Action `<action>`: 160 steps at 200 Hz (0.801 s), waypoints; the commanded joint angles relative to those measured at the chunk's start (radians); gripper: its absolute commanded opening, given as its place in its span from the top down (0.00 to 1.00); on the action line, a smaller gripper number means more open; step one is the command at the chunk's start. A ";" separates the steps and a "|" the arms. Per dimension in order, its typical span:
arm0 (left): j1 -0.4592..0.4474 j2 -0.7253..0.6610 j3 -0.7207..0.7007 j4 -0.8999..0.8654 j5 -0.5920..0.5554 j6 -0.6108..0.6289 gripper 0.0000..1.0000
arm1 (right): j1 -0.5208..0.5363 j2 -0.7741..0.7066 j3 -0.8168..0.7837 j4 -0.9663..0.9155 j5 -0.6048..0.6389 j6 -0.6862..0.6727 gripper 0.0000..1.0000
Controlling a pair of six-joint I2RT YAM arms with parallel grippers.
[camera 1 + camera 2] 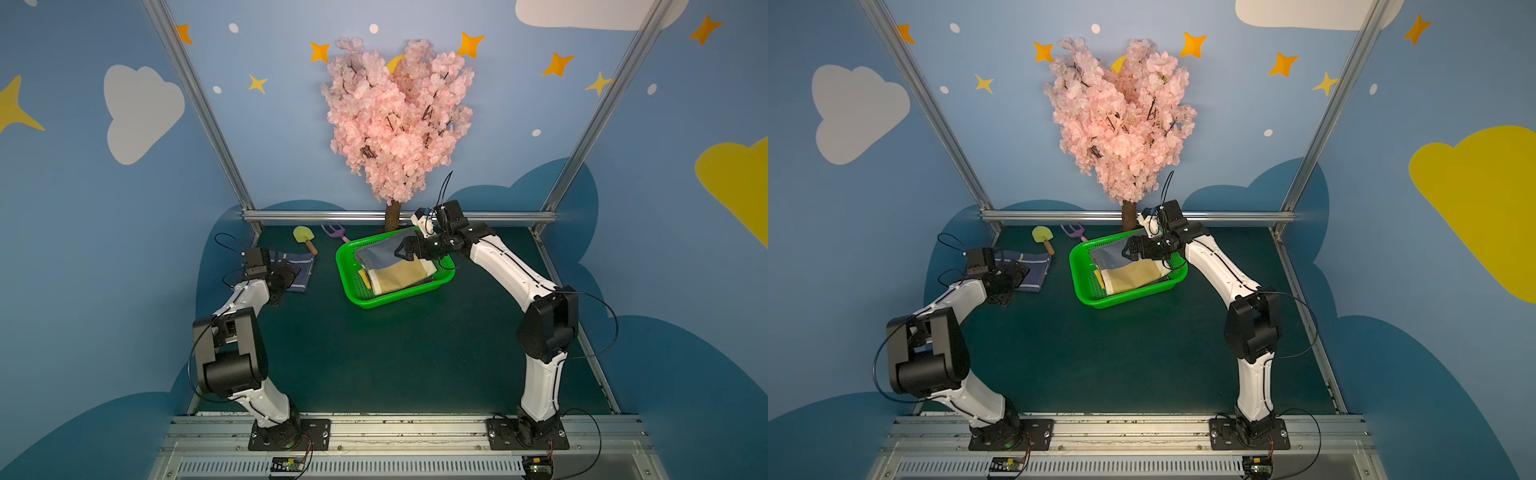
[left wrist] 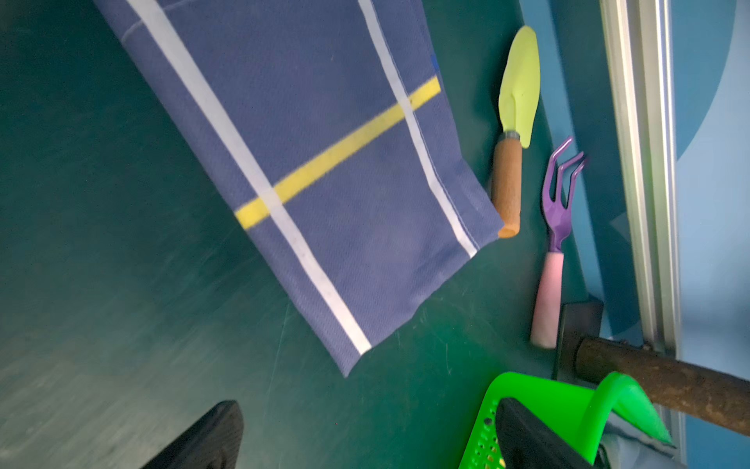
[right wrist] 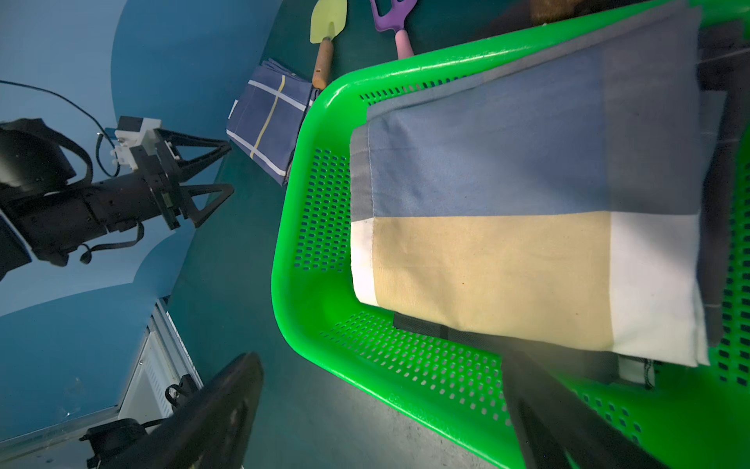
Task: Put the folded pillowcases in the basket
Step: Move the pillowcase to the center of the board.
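Observation:
The bright green basket sits at the back middle of the dark green mat. The folded pillowcase, in blue, grey, beige and white blocks, lies inside it on top of darker cloth. My right gripper hovers open over the basket's far right side, holding nothing. On the left, my left gripper is open and empty, low by a navy striped cloth. A basket corner shows in the left wrist view.
A yellow-green trowel and a purple hand rake lie behind the navy cloth. A pink blossom tree stands just behind the basket, against the back rail.

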 commanded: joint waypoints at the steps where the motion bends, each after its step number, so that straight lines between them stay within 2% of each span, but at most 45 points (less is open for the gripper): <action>1: 0.027 0.069 0.045 0.052 0.010 -0.032 0.00 | 0.007 -0.037 -0.015 0.006 -0.020 -0.004 0.03; 28: 0.038 0.152 0.109 0.011 -0.030 -0.025 0.00 | 0.007 -0.030 -0.030 -0.003 -0.014 -0.004 0.04; 79: 0.047 0.272 0.185 0.030 -0.037 -0.030 0.00 | 0.007 -0.025 -0.038 -0.030 0.005 -0.018 0.04; 127: 0.047 0.303 0.207 0.041 -0.077 -0.025 0.03 | 0.003 -0.020 -0.046 -0.031 0.004 -0.012 0.04; 145: 0.047 0.305 0.209 0.049 -0.073 -0.026 0.11 | 0.003 -0.020 -0.049 -0.032 0.002 -0.010 0.04; 160: 0.047 0.305 0.210 0.055 -0.070 -0.027 0.29 | 0.003 -0.022 -0.056 -0.031 0.002 -0.008 0.04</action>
